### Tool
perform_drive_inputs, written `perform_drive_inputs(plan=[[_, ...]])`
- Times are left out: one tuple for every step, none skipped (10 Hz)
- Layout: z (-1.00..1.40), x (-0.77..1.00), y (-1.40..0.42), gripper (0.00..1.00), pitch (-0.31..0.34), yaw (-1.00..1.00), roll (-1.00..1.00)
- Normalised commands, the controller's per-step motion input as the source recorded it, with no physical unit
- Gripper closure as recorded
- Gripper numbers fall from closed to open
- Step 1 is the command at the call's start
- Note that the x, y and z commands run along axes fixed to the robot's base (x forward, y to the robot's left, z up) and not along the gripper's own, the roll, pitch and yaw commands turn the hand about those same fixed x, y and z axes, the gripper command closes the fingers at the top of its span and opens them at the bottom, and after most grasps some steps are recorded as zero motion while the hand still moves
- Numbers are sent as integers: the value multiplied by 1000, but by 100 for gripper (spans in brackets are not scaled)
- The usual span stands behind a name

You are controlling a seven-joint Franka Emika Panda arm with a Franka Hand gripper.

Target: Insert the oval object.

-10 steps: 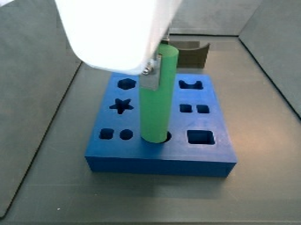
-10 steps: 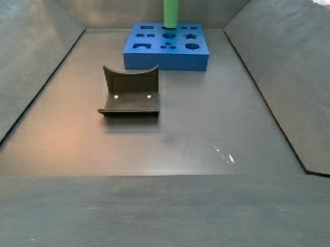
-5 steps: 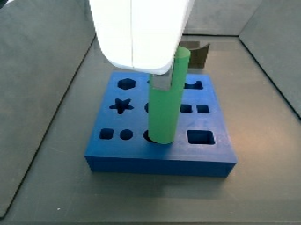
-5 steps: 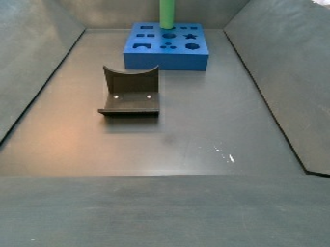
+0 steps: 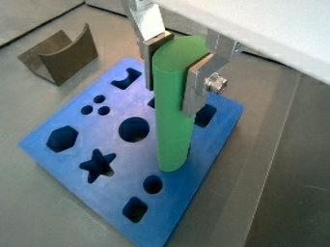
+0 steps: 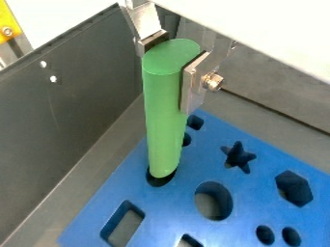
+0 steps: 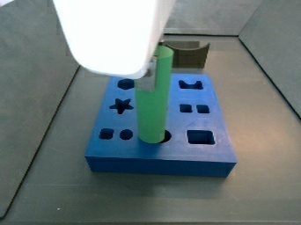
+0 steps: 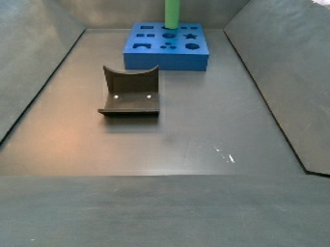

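The oval object, a green rod (image 5: 172, 116), stands nearly upright with its lower end just above a hole of the blue block (image 5: 71, 145). My gripper (image 5: 178, 60) is shut on the rod's upper end, with a pad on each side; both wrist views show this, as does the second one (image 6: 172, 63). In a side view the rod (image 7: 153, 101) is over a front-row hole of the block (image 7: 165, 151), and my white gripper body (image 7: 118, 35) hides part of its top. In a side view from afar the rod (image 8: 172, 12) and the block (image 8: 168, 48) stand at the far end.
A dark brown notched block (image 8: 130, 92) lies on the grey floor in the middle of the bin; it also shows behind the blue block (image 7: 188, 53). Sloped grey walls (image 6: 65, 106) enclose the floor. The blue block has several other shaped holes (image 5: 96, 164).
The gripper swung right, leaning the rod's top to the right, then came back left. The rod now stands closer to upright, its lower end still over the same hole.
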Motion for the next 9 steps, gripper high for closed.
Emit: perform_drive_inputs(plan=[[-111, 0, -9, 100, 11, 71, 0], [-177, 149, -23, 100, 13, 43, -9], [-211, 243, 0, 100, 34, 49, 0], [-231, 349, 0, 100, 61, 89, 0], [-246, 357, 0, 100, 67, 120, 0], [-243, 323, 0, 100, 66, 143, 0], [-234, 209, 0, 100, 21, 117, 0], [-234, 77, 0, 100, 0, 103, 0], [-271, 20, 0, 100, 0, 117, 0]])
